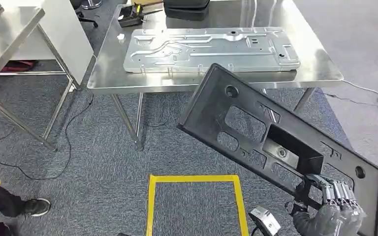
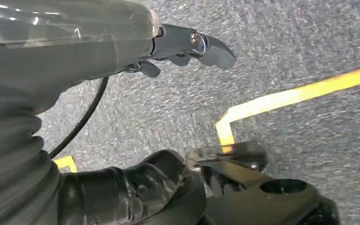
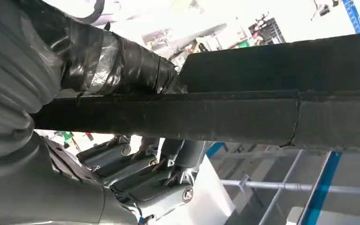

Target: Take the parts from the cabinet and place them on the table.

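Black plastic panel (image 1: 275, 142) gripped in right hand (image 1: 332, 206), left hand (image 2: 187, 47) empty; carry underway, lowering onto bench (image 1: 103, 73) likely next.

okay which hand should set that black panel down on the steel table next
The right hand: it already grips the black panel by its lower end, tilted up toward the steel table. The left hand hangs over the carpet, holding nothing.
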{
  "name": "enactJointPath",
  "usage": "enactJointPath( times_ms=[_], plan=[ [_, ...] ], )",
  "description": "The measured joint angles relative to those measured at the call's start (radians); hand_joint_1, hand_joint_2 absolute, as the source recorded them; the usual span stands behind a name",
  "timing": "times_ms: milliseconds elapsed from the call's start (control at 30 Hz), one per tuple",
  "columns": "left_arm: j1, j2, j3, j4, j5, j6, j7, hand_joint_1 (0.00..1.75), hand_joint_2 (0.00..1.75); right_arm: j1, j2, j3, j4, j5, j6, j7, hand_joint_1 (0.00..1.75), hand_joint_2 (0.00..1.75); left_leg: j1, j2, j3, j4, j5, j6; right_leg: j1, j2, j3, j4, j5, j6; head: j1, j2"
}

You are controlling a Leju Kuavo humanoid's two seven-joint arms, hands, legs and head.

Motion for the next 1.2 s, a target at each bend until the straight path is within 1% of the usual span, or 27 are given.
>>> enactJointPath(
  times_ms=[33, 67, 100, 133, 200, 233, 267, 300, 367, 400, 433, 467, 500, 567, 633, 733, 767, 800, 833, 900, 933, 967, 1000, 1067, 1100, 1133, 1200],
  plan=[
    [0.000, 0.000, 0.000, 0.000, 0.000, 0.000, 0.000, 0.00, 1.75, -0.003, 0.000, 0.002, 0.000, 0.004, 0.000, 0.000, 1.75, 1.75, -0.002, 0.000, 0.036, -0.098, 0.064, 0.008, 0.002, 0.001, 0.014, 0.000, -0.008, 0.002, 0.000, 0.000],
    [0.000, 0.000, 0.000, 0.000, -0.001, 0.000, 0.000, 0.00, 1.75, -0.004, -0.001, 0.004, 0.000, 0.006, 0.000, 0.000, 1.75, 1.75, -0.007, -0.002, 0.058, -0.164, 0.087, 0.017, 0.001, 0.001, 0.013, -0.001, -0.015, 0.003, 0.001, 0.000],
    [-0.001, 0.002, 0.000, 0.000, -0.001, -0.001, 0.000, 0.00, 1.75, -0.007, -0.002, 0.005, -0.001, 0.006, 0.000, 0.000, 1.75, 1.75, -0.011, -0.002, 0.065, -0.165, 0.068, 0.019, 0.007, 0.000, 0.016, -0.001, -0.019, 0.008, 0.002, 0.000],
    [-0.007, 0.002, -0.001, 0.000, -0.002, -0.001, 0.000, 0.00, 1.75, -0.010, -0.004, 0.007, -0.003, 0.007, 0.000, 0.000, 1.75, 1.75, -0.014, 0.000, 0.078, -0.187, 0.059, 0.021, 0.003, 0.003, 0.013, 0.001, -0.023, 0.018, -0.001, 0.000],
    [-0.005, 0.002, -0.002, 0.000, -0.006, -0.003, 0.001, 0.00, 1.75, -0.016, -0.007, 0.009, -0.004, 0.008, 0.000, 0.000, 1.75, 1.75, -0.017, -0.002, 0.076, -0.191, 0.058, 0.026, 0.000, -0.001, 0.016, -0.009, -0.022, 0.028, -0.001, 0.000],
    [-0.005, 0.002, -0.002, 0.000, -0.005, -0.003, 0.001, 0.00, 1.75, -0.018, -0.008, 0.011, -0.007, 0.008, 0.000, 0.000, 1.75, 1.75, -0.009, -0.004, 0.084, -0.206, 0.062, 0.033, 0.006, -0.002, 0.026, -0.013, -0.026, 0.036, 0.000, 0.000],
    [-0.003, 0.002, -0.003, 0.000, -0.006, -0.003, 0.002, 0.00, 1.75, -0.018, -0.010, 0.012, -0.009, 0.008, 0.000, 0.000, 1.75, 1.75, -0.006, -0.003, 0.098, -0.220, 0.066, 0.037, 0.001, -0.005, 0.025, 0.003, -0.032, 0.039, 0.001, 0.000],
    [-0.004, 0.002, -0.003, 0.000, -0.006, -0.003, 0.002, 0.00, 1.75, -0.023, -0.011, 0.012, -0.010, 0.008, 0.000, 0.000, 1.75, 1.75, -0.004, -0.002, 0.107, -0.226, 0.063, 0.041, 0.001, -0.005, 0.005, 0.045, -0.054, 0.042, 0.002, 0.000],
    [-0.007, 0.002, -0.004, 0.000, -0.006, -0.004, 0.002, 0.00, 1.75, -0.027, -0.014, 0.013, -0.010, 0.008, 0.000, 0.000, 1.75, 1.75, -0.005, -0.001, 0.114, -0.227, 0.058, 0.048, -0.003, -0.005, -0.076, 0.181, -0.108, 0.048, 0.002, 0.000],
    [-0.007, 0.002, -0.005, 0.000, -0.006, -0.004, 0.002, 0.00, 1.75, -0.027, -0.015, 0.013, -0.010, 0.008, 0.000, 0.000, 1.75, 1.75, -0.005, -0.001, 0.119, -0.227, 0.051, 0.049, -0.005, -0.005, -0.133, 0.265, -0.131, 0.051, 0.002, 0.000],
    [-0.006, 0.002, -0.006, 0.000, -0.006, -0.005, 0.002, 0.00, 1.75, -0.027, -0.016, 0.013, -0.010, 0.008, 0.000, 0.000, 1.75, 1.75, -0.005, -0.001, 0.125, -0.226, 0.045, 0.049, -0.006, -0.006, -0.168, 0.304, -0.128, 0.054, 0.002, 0.000],
    [-0.004, 0.002, -0.006, 0.000, -0.006, -0.005, 0.002, 0.00, 1.75, -0.028, -0.016, 0.013, -0.010, 0.008, 0.000, 0.000, 1.75, 1.75, -0.005, -0.002, 0.132, -0.226, 0.040, 0.047, -0.008, -0.006, -0.175, 0.293, -0.102, 0.055, 0.002, 0.000],
    [-0.004, 0.002, -0.006, 0.000, -0.007, -0.005, 0.003, 0.00, 1.75, -0.030, -0.016, 0.013, -0.010, 0.008, 0.000, 0.000, 1.75, 1.75, -0.004, -0.003, 0.140, -0.225, 0.033, 0.046, -0.011, -0.006, -0.166, 0.251, -0.061, 0.056, 0.002, 0.000],
    [-0.005, -0.001, -0.009, 0.000, -0.009, -0.006, 0.004, 0.00, 1.75, -0.037, -0.018, 0.014, -0.010, 0.008, 0.000, 0.000, 1.75, 1.75, -0.003, -0.005, 0.167, -0.222, 0.013, 0.036, -0.014, -0.007, -0.089, 0.056, 0.070, 0.053, 0.002, 0.000],
    [-0.008, -0.002, -0.011, 0.000, -0.009, -0.007, 0.007, 0.00, 1.75, -0.045, -0.020, 0.015, -0.008, 0.009, 0.000, 0.000, 1.75, 1.75, -0.010, -0.005, 0.170, -0.219, -0.002, 0.021, -0.003, -0.008, -0.063, 0.009, 0.053, 0.045, 0.003, 0.000],
    [-0.011, -0.002, -0.017, 0.000, -0.015, -0.008, 0.011, 0.00, 1.75, -0.053, -0.022, 0.016, -0.007, 0.012, 0.000, 0.000, 1.75, 1.75, -0.007, -0.003, 0.177, -0.231, -0.005, 0.008, -0.002, -0.001, -0.063, 0.010, 0.048, 0.027, 0.002, 0.000],
    [-0.012, -0.001, -0.018, 0.000, -0.017, -0.008, 0.013, 0.00, 1.75, -0.056, -0.022, 0.018, -0.007, 0.015, 0.000, 0.000, 1.75, 1.75, -0.005, -0.003, 0.182, -0.228, -0.014, 0.001, -0.008, -0.001, -0.053, 0.001, 0.049, 0.019, 0.001, 0.000],
    [-0.012, -0.002, -0.018, 0.000, -0.018, -0.008, 0.013, 0.00, 1.75, -0.059, -0.023, 0.021, -0.007, 0.016, 0.000, 0.000, 1.75, 1.75, -0.003, -0.003, 0.174, -0.198, -0.026, -0.003, -0.009, -0.002, -0.045, -0.003, 0.045, 0.013, 0.002, 0.000],
    [-0.013, -0.002, -0.018, 0.000, -0.018, -0.008, 0.013, 0.00, 1.75, -0.062, -0.023, 0.023, -0.007, 0.017, 0.000, 0.000, 1.75, 1.75, -0.004, -0.003, 0.138, -0.133, -0.055, -0.006, -0.008, -0.006, -0.041, -0.003, 0.041, 0.006, 0.001, 0.000],
    [-0.011, -0.001, -0.019, 0.000, -0.018, -0.009, 0.014, 0.00, 1.75, -0.070, -0.026, 0.024, -0.003, 0.019, 0.000, 0.000, 1.75, 1.75, -0.003, -0.003, 0.037, 0.036, -0.115, -0.009, -0.005, -0.007, -0.035, -0.003, 0.033, -0.004, 0.002, 0.000],
    [-0.009, -0.001, -0.019, 0.000, -0.018, -0.010, 0.014, 0.00, 1.75, -0.072, -0.026, 0.025, 0.000, 0.020, 0.000, 0.000, 1.75, 1.75, -0.003, -0.003, -0.003, 0.088, -0.119, -0.010, -0.003, -0.006, -0.031, -0.003, 0.028, -0.005, 0.001, 0.000],
    [-0.007, -0.001, -0.019, 0.000, -0.018, -0.010, 0.015, 0.00, 1.75, -0.073, -0.026, 0.025, 0.004, 0.019, 0.000, 0.000, 1.75, 1.75, -0.003, -0.003, -0.022, 0.095, -0.099, -0.009, -0.002, -0.005, -0.024, -0.003, 0.024, -0.005, 0.002, 0.000],
    [-0.006, -0.001, -0.019, 0.000, -0.018, -0.010, 0.015, 0.00, 1.75, -0.074, -0.026, 0.025, 0.007, 0.019, 0.000, 0.000, 1.75, 1.75, -0.003, -0.003, -0.018, 0.060, -0.057, -0.006, 0.000, -0.002, -0.016, -0.003, 0.018, -0.005, 0.001, 0.000],
    [-0.006, -0.001, -0.020, 0.000, -0.019, -0.010, 0.015, 0.00, 1.75, -0.076, -0.026, 0.026, 0.011, 0.019, 0.000, 0.000, 1.75, 1.75, -0.007, -0.004, 0.040, -0.112, 0.066, 0.009, 0.003, 0.000, 0.007, -0.003, 0.004, -0.002, 0.001, 0.000],
    [-0.005, 0.000, -0.020, 0.000, -0.019, -0.010, 0.015, 0.00, 1.75, -0.078, -0.027, 0.026, 0.011, 0.019, 0.000, 0.000, 1.75, 1.75, -0.012, -0.005, 0.061, -0.180, 0.091, 0.021, 0.002, -0.001, 0.006, -0.005, -0.003, 0.000, 0.002, 0.000],
    [-0.007, 0.003, -0.020, 0.000, -0.019, -0.010, 0.017, 0.00, 1.75, -0.081, -0.028, 0.026, 0.013, 0.019, 0.000, 0.000, 1.75, 1.75, -0.016, -0.003, 0.072, -0.193, 0.074, 0.025, 0.009, 0.001, 0.011, -0.002, -0.010, 0.009, 0.003, 0.000],
    [-0.009, 0.003, -0.023, 0.000, -0.019, -0.010, 0.017, 0.00, 1.75, -0.084, -0.030, 0.027, 0.016, 0.019, 0.000, 0.000, 1.75, 1.75, -0.021, -0.002, 0.077, -0.198, 0.068, 0.027, 0.003, 0.000, 0.010, -0.006, -0.013, 0.019, 0.002, 0.000]
  ],
)
